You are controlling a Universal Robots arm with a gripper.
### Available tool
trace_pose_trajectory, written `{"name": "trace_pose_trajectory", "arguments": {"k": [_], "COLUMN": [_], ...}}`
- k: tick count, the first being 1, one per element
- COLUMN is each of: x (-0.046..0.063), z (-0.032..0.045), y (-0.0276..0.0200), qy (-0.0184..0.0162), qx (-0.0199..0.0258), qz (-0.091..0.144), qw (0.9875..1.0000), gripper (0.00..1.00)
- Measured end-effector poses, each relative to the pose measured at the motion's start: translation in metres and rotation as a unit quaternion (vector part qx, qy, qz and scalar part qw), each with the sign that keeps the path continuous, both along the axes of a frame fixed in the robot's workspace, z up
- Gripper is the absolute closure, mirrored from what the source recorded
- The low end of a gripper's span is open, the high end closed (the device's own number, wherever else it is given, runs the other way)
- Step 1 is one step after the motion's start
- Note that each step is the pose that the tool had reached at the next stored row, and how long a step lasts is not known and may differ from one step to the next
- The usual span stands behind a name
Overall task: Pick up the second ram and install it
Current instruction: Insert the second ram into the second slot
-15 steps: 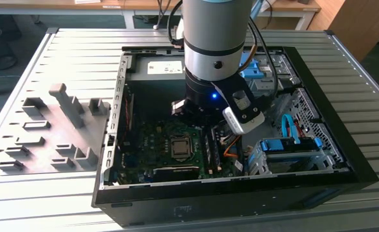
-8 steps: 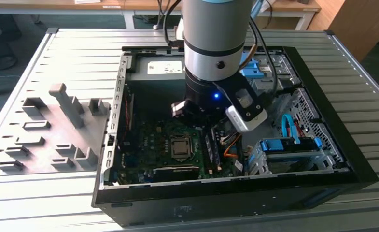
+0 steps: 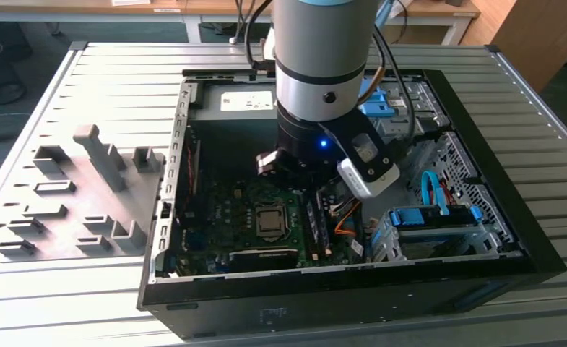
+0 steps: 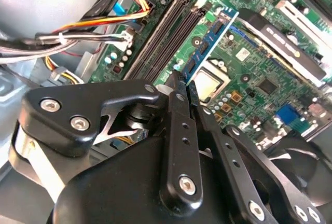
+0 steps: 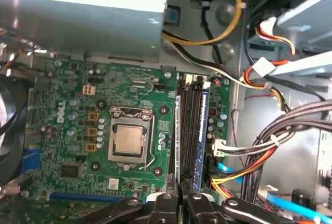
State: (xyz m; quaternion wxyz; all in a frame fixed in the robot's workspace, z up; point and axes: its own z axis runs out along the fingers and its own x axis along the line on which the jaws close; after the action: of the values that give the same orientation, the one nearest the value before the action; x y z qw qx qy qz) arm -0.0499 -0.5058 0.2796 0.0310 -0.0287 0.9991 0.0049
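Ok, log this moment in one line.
hand | shut on second ram | ram edge-down at memory slots beside CPU socket | seating unclear

Print, by bearer:
- Motherboard (image 5: 78, 146), first wrist view: a short white silkscreened mark near one edge, plus tiny white component markings across the board, too small to read.
- Small white sticker (image 5: 113, 183) on the same board, also visible in the second wrist view (image 4: 241, 54): fine dark print, illegible.
- Pale label (image 3: 246, 101) inside the computer case (image 3: 543, 253), exterior view: print not legible.
- Faint marking (image 3: 271, 314) on the case's dark outer wall: unreadable.
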Motion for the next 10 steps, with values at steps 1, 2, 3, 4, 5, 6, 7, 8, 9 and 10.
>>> {"name": "trace_pose_trajectory", "arguments": {"k": [1,2,3,4,5,6,7,8,9,10], "x": [-0.0001,-0.0001,-0.0001,-0.0001,-0.0001,-0.0001,-0.0001,-0.0001,-0.0001,-0.0001], "z": [-0.0001,-0.0001,-0.0001,-0.0002,-0.0002,-0.0002,-0.0002,-0.0003,-0.0007,-0.0013], "y": [0.0000,0.0000,0.0000,0.0000,0.0000,0.0000,0.0000,0.0000,0.0000,0.0001], "qy": [0.0000,0.0001,0.0000,0.0000,0.0000,0.0000,0.0000,0.0000,-0.0001,-0.0001], "qx": [-0.0001,-0.0001,-0.0001,-0.0001,-0.0001,0.0000,0.0000,0.0000,0.0001,0.0003], "qz": [-0.007,-0.009,-0.010,-0.010,-0.010,-0.010,-0.010,-0.010,-0.010,-0.010], "qw": [1.0000,1.0000,1.0000,1.0000,1.0000,0.9999,0.9999,0.9999,0.9999,0.9999], "gripper": [0.86,0.86,0.86,0.86,0.86,0.86,0.86,0.86,0.86,0.86]}}
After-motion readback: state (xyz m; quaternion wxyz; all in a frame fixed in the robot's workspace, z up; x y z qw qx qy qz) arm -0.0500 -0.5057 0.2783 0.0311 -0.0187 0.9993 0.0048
